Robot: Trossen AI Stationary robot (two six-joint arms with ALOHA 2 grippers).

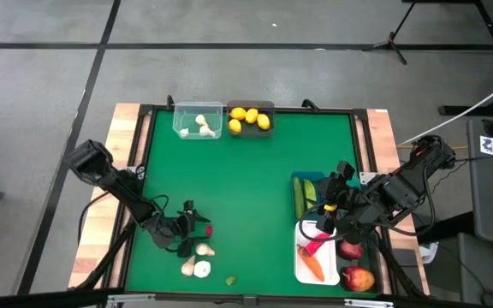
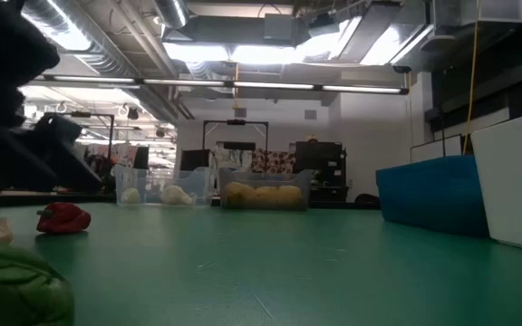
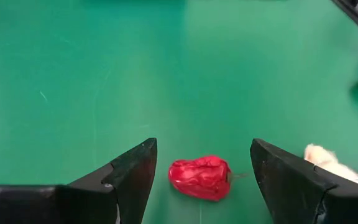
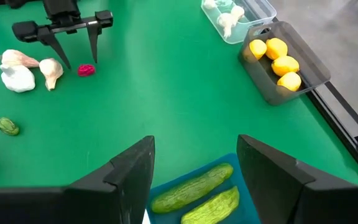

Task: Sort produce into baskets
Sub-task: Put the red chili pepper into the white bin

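A small red produce piece (image 3: pixel 200 178) lies on the green table near its front left. My left gripper (image 3: pixel 204 144) is low over the table and open, one finger on either side of the red piece, touching nothing. In the right wrist view the red piece (image 4: pixel 86 70) lies just past the left gripper's (image 4: pixel 78 55) fingertips. My right gripper (image 4: pixel 194 140) hangs open and raised above the blue basket (image 1: pixel 300 181), which holds two green cucumbers (image 4: pixel 191 188). Far off, the clear basket (image 1: pixel 197 120) holds garlic bulbs and the dark grey basket (image 1: pixel 251 118) holds lemons.
Three loose garlic bulbs (image 1: pixel 198 261) and a small green piece (image 1: pixel 230 280) lie just near-side of the left gripper. The white basket (image 1: pixel 302 272) holds a carrot and a red pepper. Two red apples (image 1: pixel 355 265) sit at the table's near right. The table's middle is bare green.
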